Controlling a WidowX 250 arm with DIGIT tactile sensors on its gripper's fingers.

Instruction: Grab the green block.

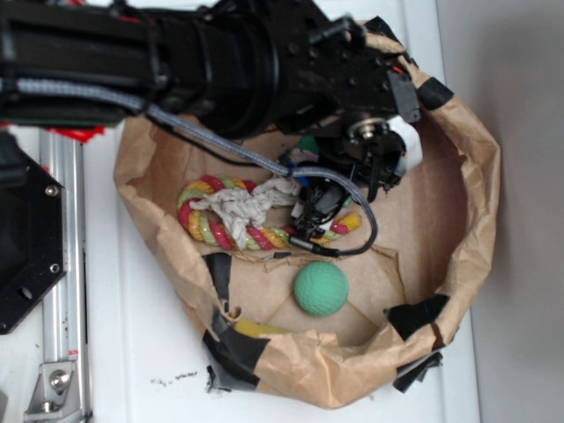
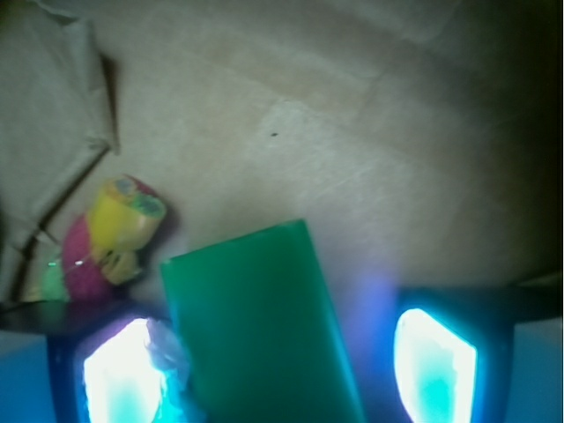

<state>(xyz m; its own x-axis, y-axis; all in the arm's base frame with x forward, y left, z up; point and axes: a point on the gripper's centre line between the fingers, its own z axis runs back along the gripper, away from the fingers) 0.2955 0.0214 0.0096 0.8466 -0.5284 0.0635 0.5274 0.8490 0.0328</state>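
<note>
The pincer (image 2: pixel 273 366) is seen in the wrist view w/ its two glowing cyan-lit fingers (image 2: pixel 436 361) set wide apart at the bottom of the frame. The flat rectangular green slab w/ smooth matte faces (image 2: pixel 260 326) lies between them, nearer the left finger & possibly touching it; a clear gap is seen on the right side. Whether the slab is actually clamped cannot be told. In the exterior view the pincer is hidden under the black arm housing (image 1: pixel 238 53), & only a small green sliver (image 1: pixel 307 145) is glimpsed beneath it.

Just beside the slab, a frayed end of the twisted cotton rope toy in yellow, pink & pale green strands (image 2: pixel 106 233) is seen. In the exterior view the rope (image 1: pixel 233 216) is knotted, w/ a grey-white section in the middle, partly crossed by a black cable loop (image 1: pixel 357 225).

Further out, a round dimpled green ball (image 1: pixel 321 288) rests well apart from the pincer, near the front wall.

All of it is held in a crumpled brown paper tub w/ rolled walls (image 1: pixel 471 203), patched w/ black tape (image 1: pixel 233 348); its floor is creased flat paper. The tub sits on a white tabletop (image 1: pixel 132 352), w/ an aluminium rail (image 1: pixel 62 291) at the left. No readable writing is visible.
</note>
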